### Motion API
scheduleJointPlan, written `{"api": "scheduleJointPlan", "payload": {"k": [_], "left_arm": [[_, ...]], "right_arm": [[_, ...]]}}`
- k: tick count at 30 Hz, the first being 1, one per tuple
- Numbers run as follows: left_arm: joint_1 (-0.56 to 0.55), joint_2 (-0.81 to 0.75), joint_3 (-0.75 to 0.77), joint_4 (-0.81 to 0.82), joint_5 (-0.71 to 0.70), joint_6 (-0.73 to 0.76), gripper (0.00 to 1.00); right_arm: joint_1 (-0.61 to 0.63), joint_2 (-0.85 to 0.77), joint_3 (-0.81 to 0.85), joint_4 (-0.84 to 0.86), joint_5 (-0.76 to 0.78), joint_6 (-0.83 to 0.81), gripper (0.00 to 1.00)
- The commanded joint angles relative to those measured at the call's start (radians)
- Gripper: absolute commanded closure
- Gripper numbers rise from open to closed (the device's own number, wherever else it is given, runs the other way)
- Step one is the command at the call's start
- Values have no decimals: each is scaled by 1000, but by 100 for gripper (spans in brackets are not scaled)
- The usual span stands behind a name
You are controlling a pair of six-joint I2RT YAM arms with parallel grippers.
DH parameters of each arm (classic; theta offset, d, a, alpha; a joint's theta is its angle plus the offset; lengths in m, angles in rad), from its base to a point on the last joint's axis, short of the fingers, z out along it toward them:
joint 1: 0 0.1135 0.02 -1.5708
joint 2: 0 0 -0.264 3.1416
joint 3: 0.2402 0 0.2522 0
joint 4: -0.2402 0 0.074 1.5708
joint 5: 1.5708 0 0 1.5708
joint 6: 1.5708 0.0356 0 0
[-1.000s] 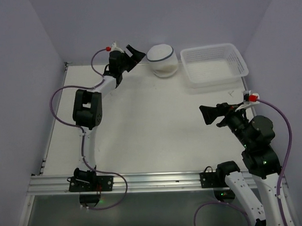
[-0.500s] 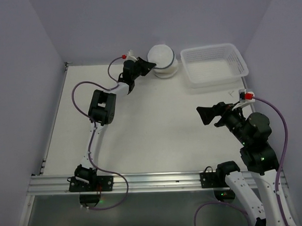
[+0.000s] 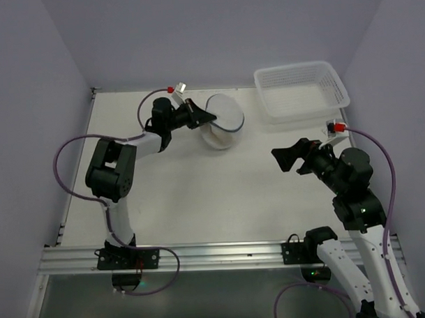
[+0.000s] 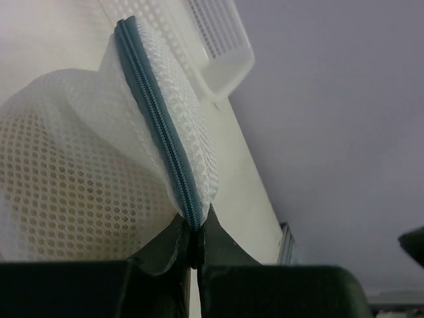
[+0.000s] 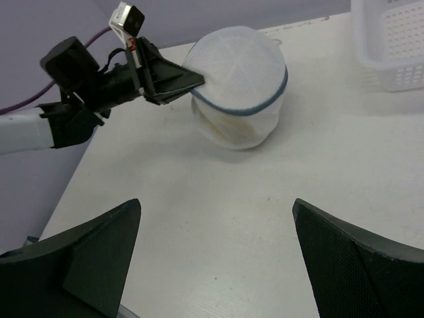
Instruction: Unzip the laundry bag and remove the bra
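The laundry bag [image 3: 222,122] is a round white mesh pouch with a blue-grey zipper line [image 4: 162,136] around its rim, lying tilted on the table a little in front of the back wall. My left gripper [image 3: 212,117] is shut on the bag's zipper seam at its left side; in the left wrist view the fingertips [image 4: 193,240] pinch the seam. From the right wrist, the bag [image 5: 240,86] and the left gripper [image 5: 199,82] show ahead. My right gripper [image 3: 281,159] hovers open to the bag's right, nothing between its fingers [image 5: 99,252]. The bra is hidden.
A white plastic lattice basket [image 3: 302,91] stands at the back right, close to the bag's right. The walls close in at the back and sides. The left arm's purple cable [image 3: 72,146] loops over the table's left part.
My left gripper has shut on the bag's zipper seam and pulled the bag forward and left, away from the back wall. The right arm has shifted slightly left, still open.
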State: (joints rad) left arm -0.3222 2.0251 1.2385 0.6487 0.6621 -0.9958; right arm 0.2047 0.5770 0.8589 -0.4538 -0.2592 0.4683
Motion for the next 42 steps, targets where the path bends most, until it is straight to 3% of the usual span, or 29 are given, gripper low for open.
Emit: {"api": "scheduleJointPlan", "payload": {"k": [1,2,7,9,10,12,13,14,17,20,25,31,36,42], "left_arm": [[-9,-211,-115,-172,209,268,100],[-12,-248,-134,-345,211,328,100],[-14,-453,-223,-841,174,682,100],[-11,-493,-217,-979,54,759,85],[-3,-505,-205,-1076,-3,790,82],[26,-549,-205,-1126,-187,780,62],[40,-568,-212,-1144,-244,734,52],[55,-612,-220,-1146,-301,705,35],[90,-730,-270,-1106,-452,564,10],[91,-859,-333,-1068,-493,413,2],[81,-1032,-464,-1012,-476,202,3],[35,-1109,-635,-911,-472,68,19],[25,-1008,-720,-756,-478,29,33],[25,-749,-654,-591,-513,86,39]], "right_arm": [[5,29,-17,58,-69,-19,1],[5,33,-23,67,-102,-22,1],[7,118,-35,95,-186,-25,1],[21,151,-29,99,-205,-37,1],[30,184,-24,99,-203,-45,1],[79,222,-11,110,-180,-72,1],[102,265,-3,116,-164,-80,1],[145,291,6,125,-149,-86,1],[212,416,58,156,-124,-89,1],[258,568,144,158,-92,-108,1],[297,800,362,119,-45,-129,1],[326,1045,554,132,23,-77,3],[364,1172,594,145,51,-25,6],[424,1123,407,214,77,47,16]]}}
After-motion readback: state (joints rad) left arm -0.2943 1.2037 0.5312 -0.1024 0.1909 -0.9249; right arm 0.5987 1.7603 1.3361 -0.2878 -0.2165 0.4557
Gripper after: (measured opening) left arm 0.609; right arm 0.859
